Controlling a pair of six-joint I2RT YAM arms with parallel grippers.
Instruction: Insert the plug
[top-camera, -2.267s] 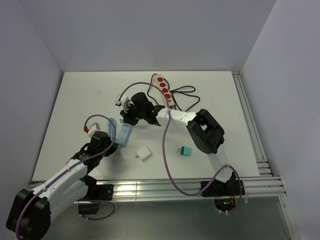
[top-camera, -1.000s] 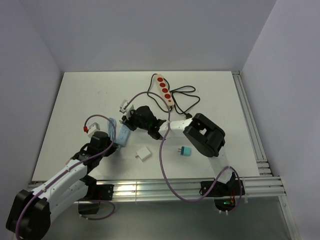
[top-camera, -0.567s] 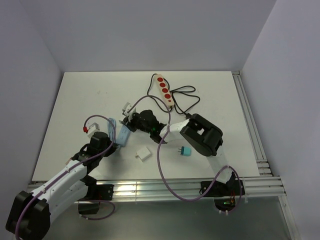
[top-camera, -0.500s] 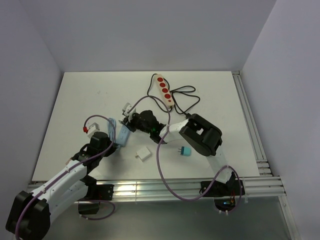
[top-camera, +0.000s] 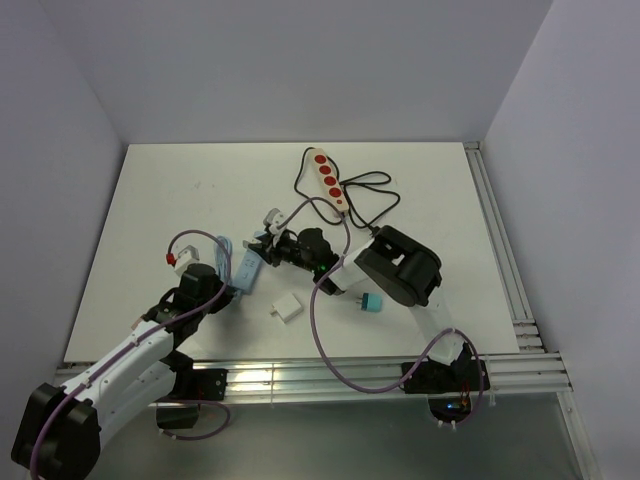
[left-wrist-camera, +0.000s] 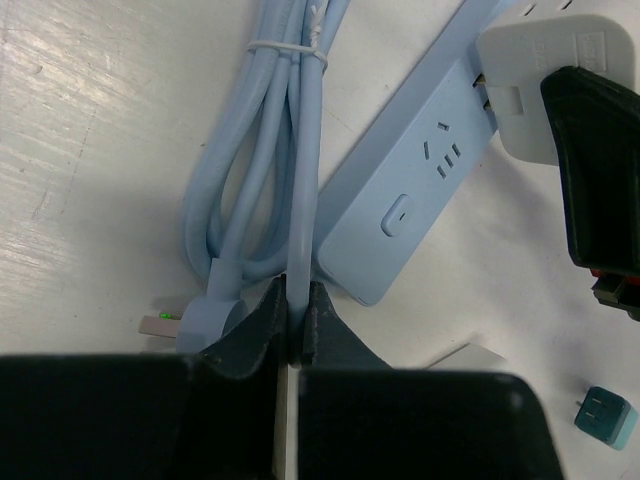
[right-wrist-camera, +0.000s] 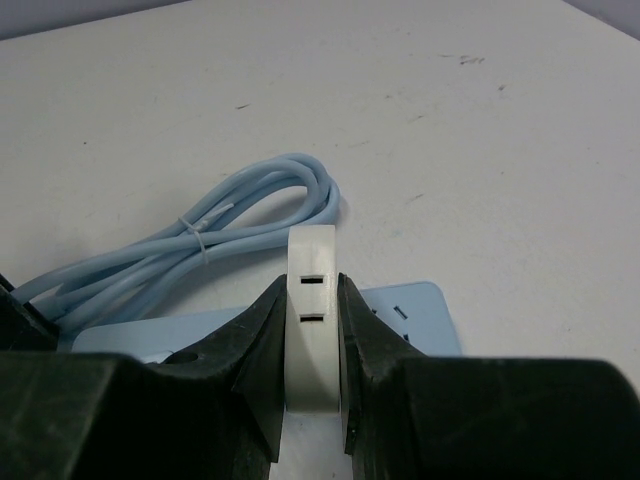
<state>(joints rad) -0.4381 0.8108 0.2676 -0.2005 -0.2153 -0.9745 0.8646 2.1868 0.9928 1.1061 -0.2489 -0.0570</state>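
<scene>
- Two grips: left jaws clench the blue cable (left-wrist-camera: 298, 180), which we judge steadies the power strip (left-wrist-camera: 400, 215).
- Right jaws grasp the white plug (right-wrist-camera: 312, 300) over it.

Left wrist view: strip (left-wrist-camera: 410, 200) runs off at 1 o'clock; plug (left-wrist-camera: 530, 70) sits partly behind a black finger (left-wrist-camera: 600, 150); cable (left-wrist-camera: 304, 200) vanishes into the left gripper (left-wrist-camera: 296, 310) at 6 o'clock. Right wrist view: right gripper (right-wrist-camera: 313, 290) hides the plug's base.
</scene>
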